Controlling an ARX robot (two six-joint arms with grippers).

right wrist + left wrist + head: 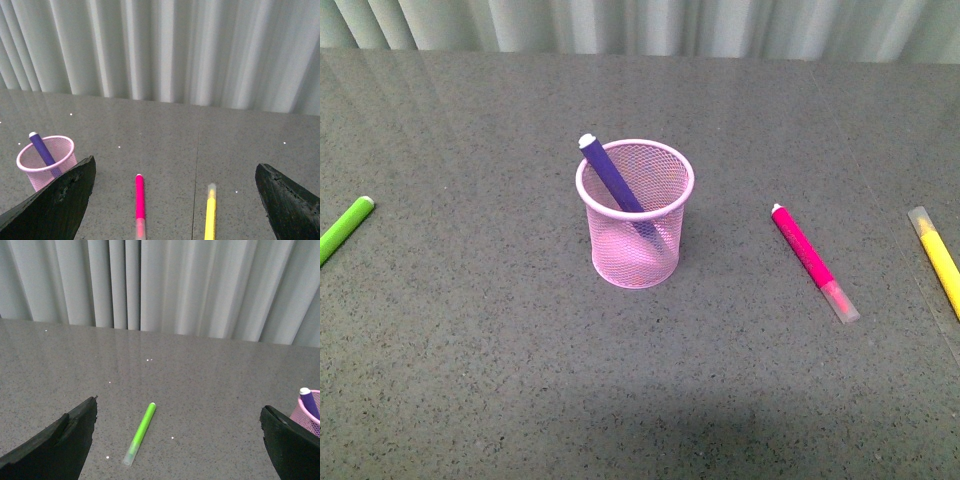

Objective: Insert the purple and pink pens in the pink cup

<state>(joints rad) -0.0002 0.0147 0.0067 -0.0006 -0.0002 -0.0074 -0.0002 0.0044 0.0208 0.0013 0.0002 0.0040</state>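
Observation:
The pink cup (635, 212) stands mid-table, with the purple pen (612, 178) leaning inside it, white end plug up. The pink pen (812, 260) lies flat on the table to the cup's right, clear cap toward me. Neither gripper shows in the front view. My right gripper (175, 200) is open above the table, and the pink pen (140, 205) lies between its fingers, closer to the one beside the cup (46, 161). My left gripper (178, 440) is open and empty, with the cup (309, 416) and the purple pen (309, 401) just beyond one finger.
A green marker (344, 230) lies at the table's left edge and shows between the left fingers, green marker (140, 432). A yellow marker (942, 262) lies at the far right, right of the pink pen; yellow marker (210, 214). A grey curtain (640, 22) hangs behind the table.

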